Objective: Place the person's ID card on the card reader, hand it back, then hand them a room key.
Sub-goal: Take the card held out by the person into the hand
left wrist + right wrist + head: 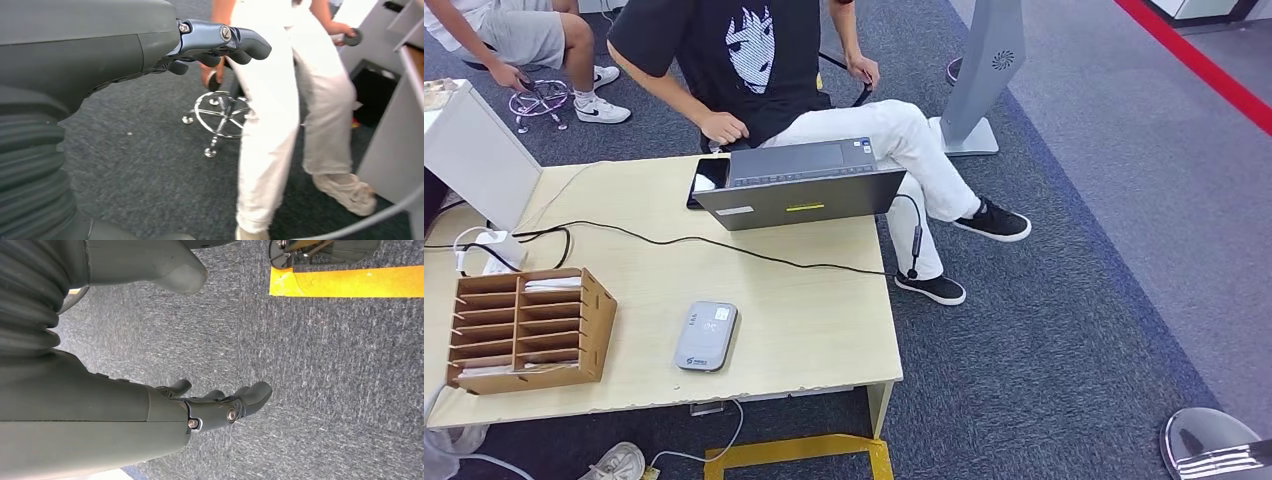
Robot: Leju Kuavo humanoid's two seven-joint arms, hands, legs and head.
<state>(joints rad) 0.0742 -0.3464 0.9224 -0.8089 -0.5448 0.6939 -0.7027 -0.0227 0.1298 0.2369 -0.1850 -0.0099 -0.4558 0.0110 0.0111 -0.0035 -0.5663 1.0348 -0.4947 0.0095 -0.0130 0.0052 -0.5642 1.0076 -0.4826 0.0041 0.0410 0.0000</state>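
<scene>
Nothing's started yet imo: both arms hang by the floor, left hand (220,47) and right hand (220,402) with fingers loosely apart, holding nothing. The small grey rounded card reader (706,336) lies on the pale wooden tabletop (814,300) near its front edge. No ID card that I can spot; the seated person in the black printed tee (754,50) rests a hand by the open grey laptop (799,185). Best bet: raise one hand toward them, palm open, and wait. The brown wooden pigeonhole organiser (524,330) holds pale flat things, maybe key cards, can't tell
</scene>
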